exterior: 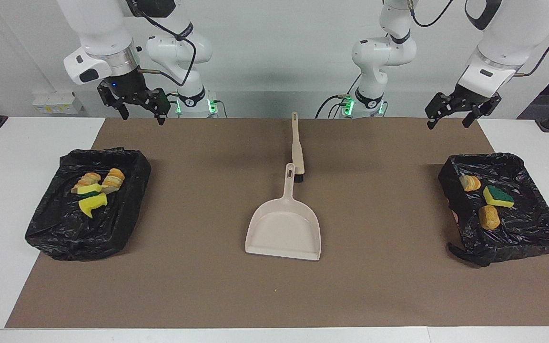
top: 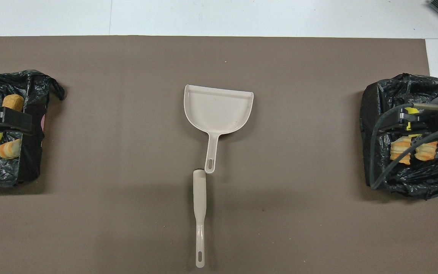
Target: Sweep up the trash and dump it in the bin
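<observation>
- Your left gripper (exterior: 456,113) hangs high over the mat, near the left arm's bin (exterior: 536,228); fingers spread, nothing between them.
- Your right gripper (exterior: 137,105) hangs high by the right arm's bin, also released and empty.
- Trash: you have two bread lumps (exterior: 489,216) and one sponge (exterior: 497,196) in the left arm's bin (black liner).
- More trash (exterior: 94,189) sits in the right arm's bin (exterior: 65,238): bread lumps plus sponge pieces, bunched together.
- Dustpan (exterior: 284,228) lies flat mid-mat, handle toward the robots.
- Brush (exterior: 296,147) lies nearer the robots, its head just beside the dustpan's handle tip.
</observation>
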Available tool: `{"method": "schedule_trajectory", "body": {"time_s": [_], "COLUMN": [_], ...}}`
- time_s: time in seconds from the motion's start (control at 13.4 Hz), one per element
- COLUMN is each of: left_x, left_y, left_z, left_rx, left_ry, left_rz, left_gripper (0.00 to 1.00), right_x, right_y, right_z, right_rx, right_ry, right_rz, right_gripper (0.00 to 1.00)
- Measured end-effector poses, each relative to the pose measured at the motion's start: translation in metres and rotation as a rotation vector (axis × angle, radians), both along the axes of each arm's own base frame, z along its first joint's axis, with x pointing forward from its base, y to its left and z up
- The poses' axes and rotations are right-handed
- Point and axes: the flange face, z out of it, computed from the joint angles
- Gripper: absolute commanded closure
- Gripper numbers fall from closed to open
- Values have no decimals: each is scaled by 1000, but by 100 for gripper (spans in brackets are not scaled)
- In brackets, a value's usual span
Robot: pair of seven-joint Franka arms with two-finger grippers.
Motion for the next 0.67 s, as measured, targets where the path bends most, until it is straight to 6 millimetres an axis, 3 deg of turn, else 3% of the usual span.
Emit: {"method": "schedule_trajectory", "body": {"time_s": [0.3,0.67], "left_x": [-10,-11], "left_y": [0,-1], "left_z": [18,19], "left_rx": [-10,-12], "left_ry": [-33,-35], "left_rz": [-8,-11], "left_gripper": [0,0], "right_x": [0,0], "right_y": [0,0], "right_z": [0,0], "right_rx": [0,0], "right_ry": [0,0], "right_rz": [0,0], "right_gripper": [0,0]}}
